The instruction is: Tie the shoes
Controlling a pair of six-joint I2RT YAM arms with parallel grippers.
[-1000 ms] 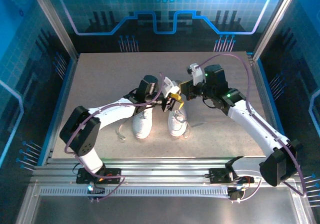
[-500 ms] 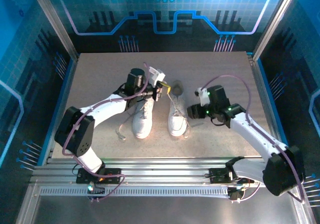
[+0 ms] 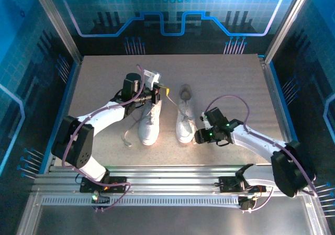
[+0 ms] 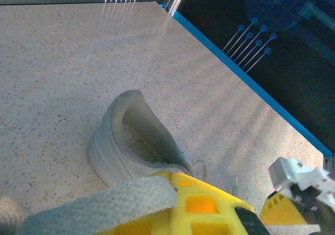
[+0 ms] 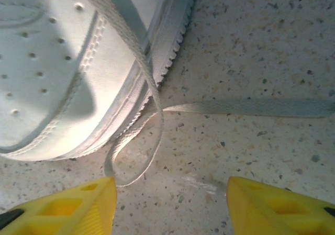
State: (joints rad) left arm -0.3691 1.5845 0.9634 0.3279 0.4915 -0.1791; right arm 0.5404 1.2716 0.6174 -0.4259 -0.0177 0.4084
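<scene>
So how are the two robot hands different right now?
The left gripper is shut on a lace; the right gripper is open, holding nothing. The left gripper sits by the left shoe's heel end; the right gripper hangs low beside the right shoe, over a loose lace loop. Both have yellow fingers.

The left arm (image 3: 104, 112) reaches forward and to the right. The left hand (image 3: 163, 91) is raised above the tabletop (image 3: 104, 73), and its fingers are closed on a lace (image 4: 99, 206). The right arm (image 3: 256, 141) lies low and stretches to the left. The right hand (image 3: 200, 136) is close to the tabletop, with its yellow fingers (image 5: 68, 206) apart.
</scene>
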